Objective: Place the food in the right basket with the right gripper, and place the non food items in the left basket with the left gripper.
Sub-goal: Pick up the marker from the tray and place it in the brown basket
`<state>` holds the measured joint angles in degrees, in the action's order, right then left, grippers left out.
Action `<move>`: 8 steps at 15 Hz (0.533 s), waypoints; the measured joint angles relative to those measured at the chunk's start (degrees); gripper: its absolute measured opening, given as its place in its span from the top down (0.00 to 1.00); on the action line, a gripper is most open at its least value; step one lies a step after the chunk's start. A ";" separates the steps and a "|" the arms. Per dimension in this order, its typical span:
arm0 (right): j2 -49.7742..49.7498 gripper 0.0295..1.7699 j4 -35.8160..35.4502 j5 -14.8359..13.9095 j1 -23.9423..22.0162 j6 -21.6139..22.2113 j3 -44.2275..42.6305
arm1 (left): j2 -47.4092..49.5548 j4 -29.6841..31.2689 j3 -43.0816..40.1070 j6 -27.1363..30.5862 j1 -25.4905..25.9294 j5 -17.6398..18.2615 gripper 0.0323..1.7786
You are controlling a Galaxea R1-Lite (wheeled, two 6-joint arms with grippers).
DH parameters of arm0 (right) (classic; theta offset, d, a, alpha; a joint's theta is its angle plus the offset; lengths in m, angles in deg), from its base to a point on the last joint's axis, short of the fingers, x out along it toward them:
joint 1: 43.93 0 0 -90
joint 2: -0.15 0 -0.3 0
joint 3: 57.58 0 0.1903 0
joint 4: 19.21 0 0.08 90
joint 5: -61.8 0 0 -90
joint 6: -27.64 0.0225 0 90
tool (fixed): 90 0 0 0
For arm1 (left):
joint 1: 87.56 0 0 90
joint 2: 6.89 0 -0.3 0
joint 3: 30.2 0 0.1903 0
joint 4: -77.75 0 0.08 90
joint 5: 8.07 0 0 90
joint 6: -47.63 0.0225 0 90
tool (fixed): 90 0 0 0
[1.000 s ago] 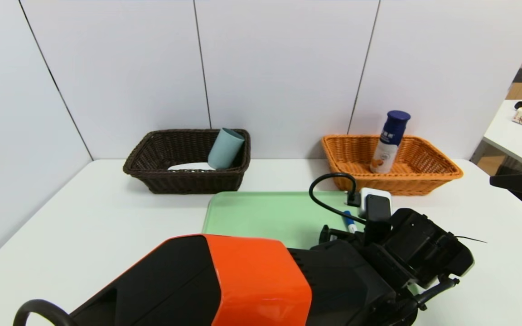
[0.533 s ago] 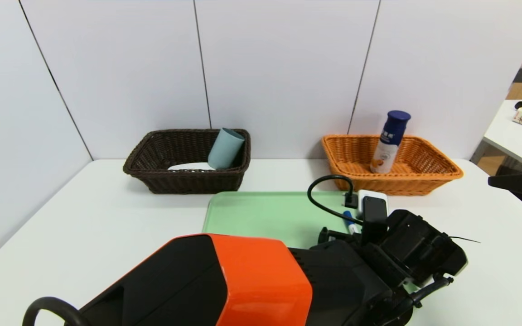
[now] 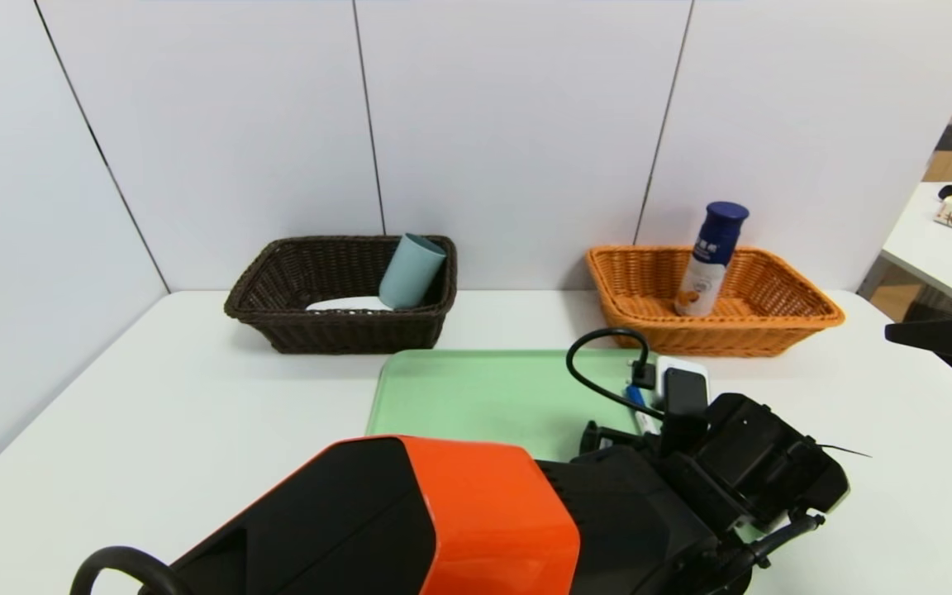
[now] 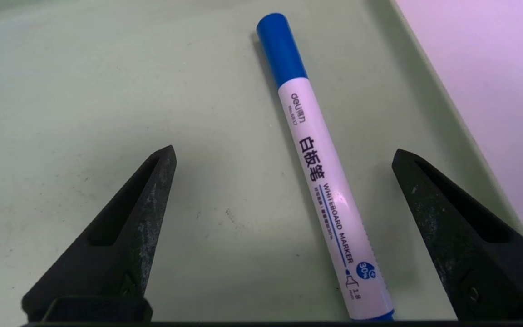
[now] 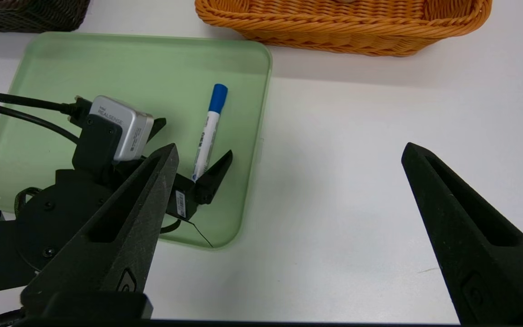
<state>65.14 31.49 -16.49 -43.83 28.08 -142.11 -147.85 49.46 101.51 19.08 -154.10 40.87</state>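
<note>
The marker pen (image 4: 329, 190), a slim white barrel with a blue cap and dark printed lettering, lies flat on the green tray (image 5: 107, 63) near its right edge. The left hand (image 4: 284, 159) hangs low over it, fingers spread wide on either side, not touching. The right hand (image 5: 288, 154) hovers open above the bench (image 5: 357, 159).

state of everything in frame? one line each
marker pen: lying flat on green tray, capped, not gripped
left gripper: open, straddling the pen
right gripper: open, empty, over bare table
drink bottle: upright in orange basket
grey-blue cup: tilted in brown basket
white case: flat in brown basket
</note>
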 joint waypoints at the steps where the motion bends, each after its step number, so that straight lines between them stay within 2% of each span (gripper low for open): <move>1: 0.00 0.04 0.00 0.00 0.11 0.00 0.00 | -0.17 0.00 0.05 0.02 0.06 0.00 0.05; 8: 0.02 0.04 -0.10 0.01 0.50 0.07 -0.11 | -0.52 -0.06 0.44 0.68 0.11 0.00 0.05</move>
<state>65.16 31.39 -16.48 -43.33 28.16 -142.22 -148.38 49.40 101.95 19.76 -153.99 40.87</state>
